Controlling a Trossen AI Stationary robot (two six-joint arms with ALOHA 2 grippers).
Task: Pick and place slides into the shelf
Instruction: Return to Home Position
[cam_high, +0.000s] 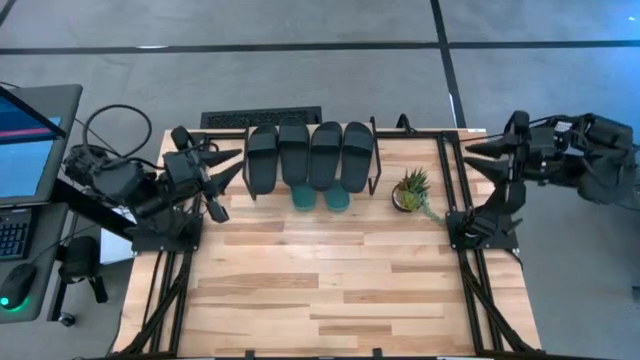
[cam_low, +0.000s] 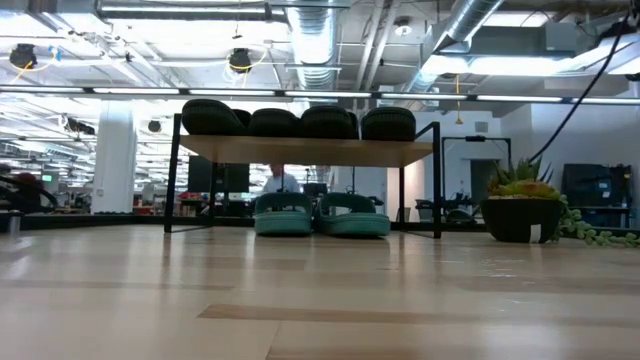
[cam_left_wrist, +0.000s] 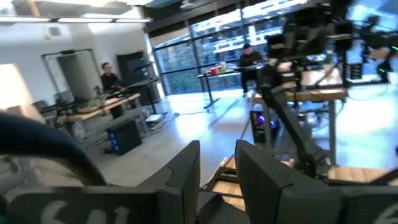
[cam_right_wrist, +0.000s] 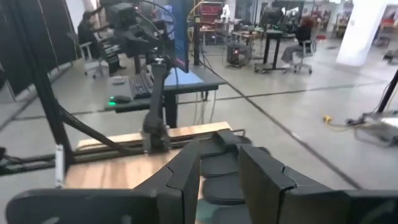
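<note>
Left fingers (cam_left_wrist: 183, 177) and right fingers (cam_right_wrist: 267, 183) gape empty, flanking shelf (cam_low: 310, 151) of slides (cam_high: 326, 152); plant (cam_high: 410, 190) beside it.

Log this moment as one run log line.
four black slides on shelf | two teal slides under it | left gripper open at left | right gripper open at right
</note>
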